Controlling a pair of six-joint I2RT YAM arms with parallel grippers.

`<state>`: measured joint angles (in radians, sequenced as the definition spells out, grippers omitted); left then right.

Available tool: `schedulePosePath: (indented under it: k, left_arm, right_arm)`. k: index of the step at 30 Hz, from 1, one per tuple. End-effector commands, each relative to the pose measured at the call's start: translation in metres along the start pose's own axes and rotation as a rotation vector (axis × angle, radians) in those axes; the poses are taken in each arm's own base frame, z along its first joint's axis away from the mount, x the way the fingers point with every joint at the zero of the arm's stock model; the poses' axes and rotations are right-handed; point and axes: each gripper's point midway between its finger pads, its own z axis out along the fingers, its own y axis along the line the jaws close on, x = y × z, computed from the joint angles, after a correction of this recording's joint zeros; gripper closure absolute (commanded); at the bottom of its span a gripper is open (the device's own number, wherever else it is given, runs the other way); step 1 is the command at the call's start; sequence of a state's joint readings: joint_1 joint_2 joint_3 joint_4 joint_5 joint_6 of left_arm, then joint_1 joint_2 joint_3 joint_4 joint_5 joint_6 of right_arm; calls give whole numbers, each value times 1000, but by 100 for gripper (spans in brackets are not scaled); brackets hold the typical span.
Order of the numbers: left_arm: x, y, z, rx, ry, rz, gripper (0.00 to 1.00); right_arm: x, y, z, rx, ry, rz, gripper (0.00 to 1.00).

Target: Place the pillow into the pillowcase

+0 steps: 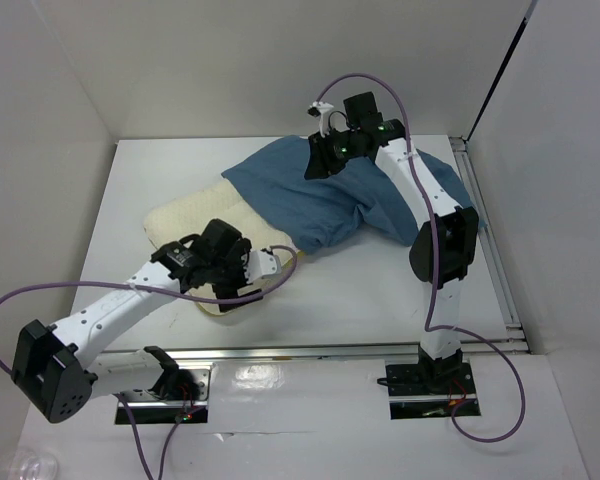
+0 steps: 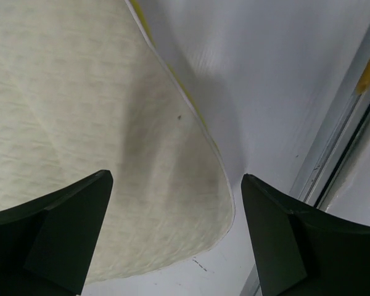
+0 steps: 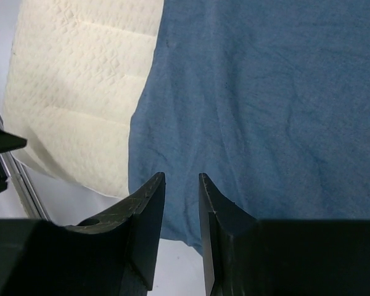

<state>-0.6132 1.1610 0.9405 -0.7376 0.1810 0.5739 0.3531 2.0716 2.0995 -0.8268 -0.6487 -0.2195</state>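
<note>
The cream-yellow pillow point(image 1: 180, 220) lies flat at the table's centre left. Its right part is under the dusty-blue pillowcase point(image 1: 320, 195), which lies wrinkled toward the far right. My left gripper point(image 1: 250, 272) hovers over the pillow's near corner. In the left wrist view it point(image 2: 176, 179) is wide open, with the pillow point(image 2: 68, 92) below it and nothing held. My right gripper point(image 1: 316, 160) is over the pillowcase. In the right wrist view it point(image 3: 181, 176) has a narrow gap and is empty, above the pillowcase point(image 3: 265, 92) and beside the pillow point(image 3: 80, 80).
A metal rail point(image 1: 330, 350) runs along the table's near edge and shows in the left wrist view point(image 2: 339, 142). Another rail point(image 1: 490, 250) runs along the right side. White walls enclose the table at the back, left and right.
</note>
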Motion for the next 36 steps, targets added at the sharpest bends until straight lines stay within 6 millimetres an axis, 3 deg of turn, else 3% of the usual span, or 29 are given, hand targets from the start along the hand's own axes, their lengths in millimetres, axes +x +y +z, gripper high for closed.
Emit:
schedulePosePath:
  k: [1,3,7,12,15,17,19,20,23,25,27,28,29,33,34,35,36]
  left_arm:
    - [3,18,14,-132,6,70,0]
    - [13,23,29,-197,49,110,0]
    - [0,39,47,-326,20,115,0]
    - [-12,34,71,-409,-8,168,0]
    - [-4,37,88,-434,37,174,3]
    - [-8,39,96,-426,50,166,36]
    - [-11,40,99,-414,66,148,84]
    - [-10,41,100,-415,81,140,100]
    - [-5,46,100,-376,91,83,100]
    - [-17,64,81,-405,42,22,100]
    - [-33,76,66,-386,-22,-51,100]
    - [-28,90,53,-395,-18,-111,100]
    - [-57,107,34,-397,-103,-143,100]
    - [-87,160,-20,-387,-224,-363,100]
    - [-97,161,-25,-371,-242,-372,100]
    - [-111,176,-45,-389,-292,-384,100]
    - [-113,175,-44,-347,-292,-402,100]
  right_arm:
    - [3,10,-8,-15,4,28,64]
    - [0,14,-15,-13,-7,20,63]
    - [9,16,-17,-7,10,32,63]
    - [13,19,-20,-8,18,38,63]
    - [13,18,-20,-8,18,28,63]
    - [15,20,-20,-19,24,26,63]
    - [16,22,-23,-19,23,25,63]
    - [21,26,-24,-35,34,27,63]
    - [27,34,-30,-46,27,15,63]
    - [21,40,-39,-39,-13,-18,63]
    - [30,41,-41,-26,-12,-19,63]
    - [30,43,-44,-24,-25,-29,63]
    - [29,44,-52,-10,-59,-49,63]
    - [24,56,-62,19,-163,-77,53]
    - [30,59,-61,25,-152,-75,53]
    - [33,59,-57,36,-146,-68,53]
    - [33,54,-56,84,-138,-69,53]
